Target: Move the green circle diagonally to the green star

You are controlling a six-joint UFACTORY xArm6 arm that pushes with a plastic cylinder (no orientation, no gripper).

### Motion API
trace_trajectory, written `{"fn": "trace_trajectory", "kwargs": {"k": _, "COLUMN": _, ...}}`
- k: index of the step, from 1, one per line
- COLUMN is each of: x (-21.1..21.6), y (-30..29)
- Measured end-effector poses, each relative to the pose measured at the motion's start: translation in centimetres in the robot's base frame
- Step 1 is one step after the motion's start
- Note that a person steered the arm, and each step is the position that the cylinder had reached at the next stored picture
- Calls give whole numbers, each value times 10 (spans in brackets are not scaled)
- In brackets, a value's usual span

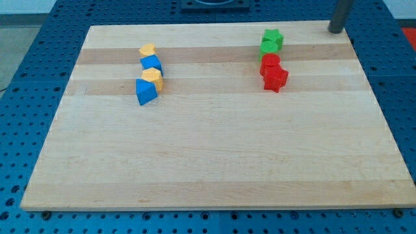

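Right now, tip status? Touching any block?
My tip: no pincer fitted, holding nothing, at the view's top right on the wooden board's edge, apart from the green star block.

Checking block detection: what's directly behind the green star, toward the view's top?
Behind the green star only bare board shows, up to its top edge. My tip stands apart at the view's upper right. The green circle touches the star's near side, partly covering it.
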State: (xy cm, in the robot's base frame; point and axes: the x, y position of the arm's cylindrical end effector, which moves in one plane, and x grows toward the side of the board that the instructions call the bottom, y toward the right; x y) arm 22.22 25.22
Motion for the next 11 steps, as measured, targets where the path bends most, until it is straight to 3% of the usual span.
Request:
{"fn": "trace_trajectory", "kwargs": {"k": 1, "x": 19, "y": -44}}
{"fn": "trace_trajectory", "kwargs": {"k": 3, "x": 73, "y": -78}}
{"fn": "trace_trajectory", "kwargs": {"k": 5, "x": 76, "y": -188}}
{"fn": "trace_trajectory", "kwargs": {"k": 9, "x": 83, "y": -223}}
{"fn": "trace_trajectory", "kwargs": {"k": 11, "x": 101, "y": -288}}
